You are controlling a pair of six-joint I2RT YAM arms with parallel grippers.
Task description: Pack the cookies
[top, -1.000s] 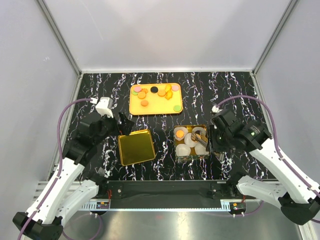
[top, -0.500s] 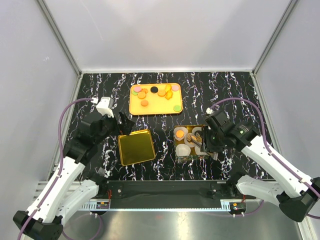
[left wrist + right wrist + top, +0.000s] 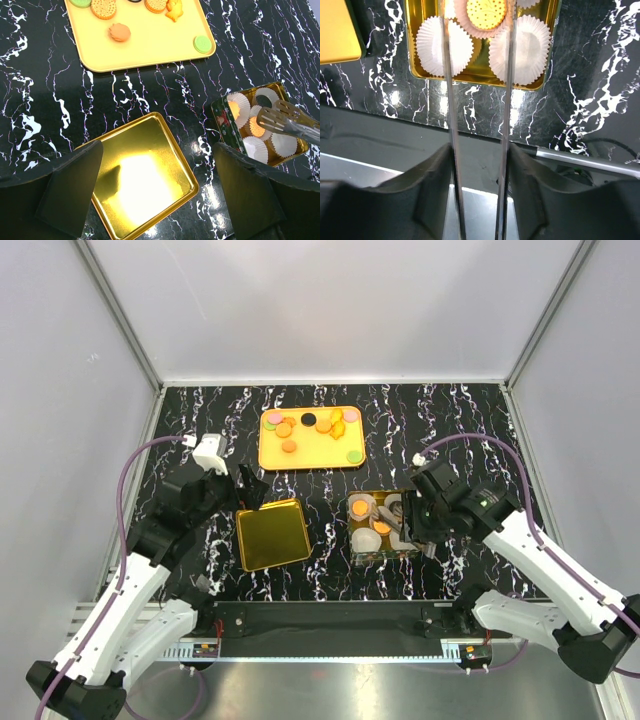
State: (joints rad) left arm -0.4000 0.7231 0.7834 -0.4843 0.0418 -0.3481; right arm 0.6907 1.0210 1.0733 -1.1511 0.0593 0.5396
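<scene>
Several cookies (image 3: 300, 427), mostly orange, lie on a yellow tray (image 3: 270, 462) at the back; they also show in the left wrist view (image 3: 120, 32). A tin (image 3: 385, 556) holds white paper cups (image 3: 444, 46). Two cups each hold an orange cookie (image 3: 486, 12). My right gripper (image 3: 425, 515) is shut on metal tongs (image 3: 507, 100), whose blades hang over the tin, on either side of one cookie-filled cup. The tong tips (image 3: 272, 117) show above that cookie. My left gripper (image 3: 157, 165) is open and empty above a gold lid (image 3: 145, 190).
The gold lid (image 3: 272, 534) lies left of the tin on the black marble table. A green cookie (image 3: 202, 43) sits at the tray's near right corner. Grey walls enclose the table on three sides.
My right gripper has moved left with the tongs, keeping them over the tin. An orange cookie now shows in a cup under the tongs. The left arm has not moved.
</scene>
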